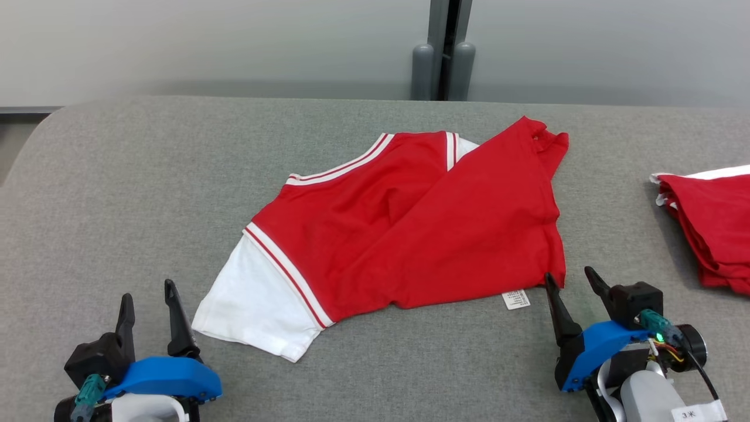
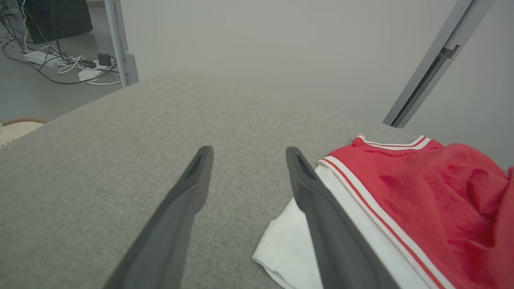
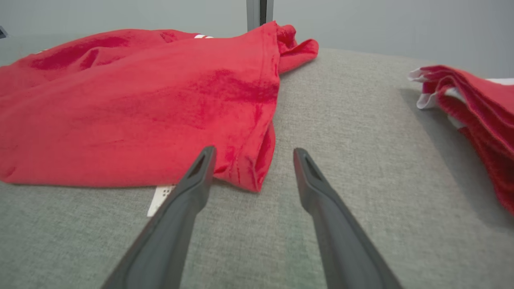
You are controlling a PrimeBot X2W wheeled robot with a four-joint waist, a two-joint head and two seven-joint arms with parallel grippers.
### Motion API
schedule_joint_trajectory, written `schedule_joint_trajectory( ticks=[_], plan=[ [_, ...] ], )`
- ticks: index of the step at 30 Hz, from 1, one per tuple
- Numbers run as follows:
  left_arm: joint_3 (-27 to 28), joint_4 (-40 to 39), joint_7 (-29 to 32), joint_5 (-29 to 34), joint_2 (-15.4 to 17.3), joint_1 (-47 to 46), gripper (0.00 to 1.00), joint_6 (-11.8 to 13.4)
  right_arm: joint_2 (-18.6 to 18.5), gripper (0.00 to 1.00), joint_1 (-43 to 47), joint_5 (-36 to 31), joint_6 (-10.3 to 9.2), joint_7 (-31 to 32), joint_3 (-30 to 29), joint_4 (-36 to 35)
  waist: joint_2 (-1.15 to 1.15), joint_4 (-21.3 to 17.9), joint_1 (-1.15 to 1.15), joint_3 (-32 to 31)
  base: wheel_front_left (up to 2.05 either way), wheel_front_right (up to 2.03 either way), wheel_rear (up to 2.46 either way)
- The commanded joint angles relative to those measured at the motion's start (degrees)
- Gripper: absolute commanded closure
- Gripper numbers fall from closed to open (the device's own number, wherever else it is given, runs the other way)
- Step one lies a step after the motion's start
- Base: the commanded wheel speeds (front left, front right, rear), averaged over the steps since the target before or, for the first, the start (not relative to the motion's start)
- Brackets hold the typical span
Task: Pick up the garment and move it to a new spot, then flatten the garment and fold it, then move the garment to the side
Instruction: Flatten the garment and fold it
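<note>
Tabletop scene as I see it from the head camera. A red knit garment (image 1: 410, 228) with white-and-red striped trim lies partly folded near the middle of the grey fabric-covered table (image 1: 117, 176), its right half laid over diagonally so that a red corner points toward 1 o'clock. Its white short sleeve (image 1: 252, 305) spreads flat toward 7 o'clock, and a small white care label (image 1: 516, 299) pokes out from the hem at 5 o'clock. The left gripper (image 1: 147, 293) sits at 7 o'clock, just beside the sleeve's edge. Its two dark fingers stand wide apart with nothing between them. In the left wrist view I see one finger passing in front of the sleeve, though I cannot tell whether it touches the cloth. The right gripper (image 1: 568, 275) sits at 5 o'clock, near the garment's lower right corner. Its fingers are likewise spread wide and hold nothing. In the right wrist view that red corner and the label lie just beyond the fingertips. A stack of folded red garments with white edging (image 1: 715, 228) rests at 3 o'clock, well apart from the first garment. A grey upright post (image 1: 443, 58) stands behind the table at 12 o'clock. Floor cables (image 2: 60, 64) show at 10 o'clock in the left wrist view.
</note>
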Motion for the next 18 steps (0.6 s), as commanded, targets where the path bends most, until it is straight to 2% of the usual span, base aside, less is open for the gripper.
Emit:
schedule_joint_trajectory(
  ticks=[1,2,3,4,5,6,7,12,18],
  plan=[
    [-0.1,-0.57,-0.25,0.36,-0.18,-0.35,0.0,-0.15,-0.06,0.0,-0.9,-0.43,0.0,0.18,-0.19,1.13,0.0,0.46,0.0,0.27,0.0,0.0,0.0],
    [-0.22,-1.05,-0.25,0.58,-0.34,-0.26,0.0,-0.3,-0.07,0.0,-1.59,-0.82,0.0,0.32,-0.53,2.65,0.0,0.78,0.0,0.34,0.0,0.0,0.0],
    [-0.3,-1.44,-0.25,0.77,-0.47,-0.11,0.0,-0.36,-0.06,0.15,-2.19,-1.05,0.0,0.53,-0.66,4.04,0.0,1.05,0.0,0.36,0.0,0.0,0.0],
    [-0.45,-1.8,-0.25,1.0,-0.63,0.04,0.0,-0.49,-0.06,0.52,-2.81,-1.22,0.0,0.52,-0.83,5.41,0.0,1.33,0.0,0.39,0.0,0.0,0.0],
    [-0.48,-2.08,-0.25,1.06,-0.72,0.16,0.0,-0.56,-0.08,0.64,-3.29,-1.04,0.0,0.39,-0.85,6.55,0.0,1.53,0.0,0.42,0.0,0.0,0.0],
    [-0.56,-2.37,-0.25,1.22,-0.83,0.31,0.0,-0.61,-0.08,0.92,-3.61,-0.55,0.0,0.04,-0.75,7.59,0.0,1.66,0.0,0.44,0.0,0.0,0.0],
    [-0.56,-2.61,-0.25,1.38,-0.89,0.41,0.0,-0.52,-0.08,1.0,-3.87,0.5,0.0,-0.43,-0.59,8.41,0.0,1.72,0.0,0.44,0.0,0.0,0.0],
    [-0.73,-3.34,-0.25,1.74,-1.28,1.51,0.0,-0.68,-0.1,1.0,-3.87,3.81,0.0,-2.47,0.0,9.76,0.0,0.51,0.0,0.25,0.0,0.0,0.0],
    [-1.27,-3.5,-0.24,2.06,-1.59,1.46,0.0,-1.15,-0.09,1.0,-1.68,5.61,0.0,-2.18,-0.09,6.73,0.0,-1.87,0.0,0.05,0.0,0.0,0.0]
  ],
)
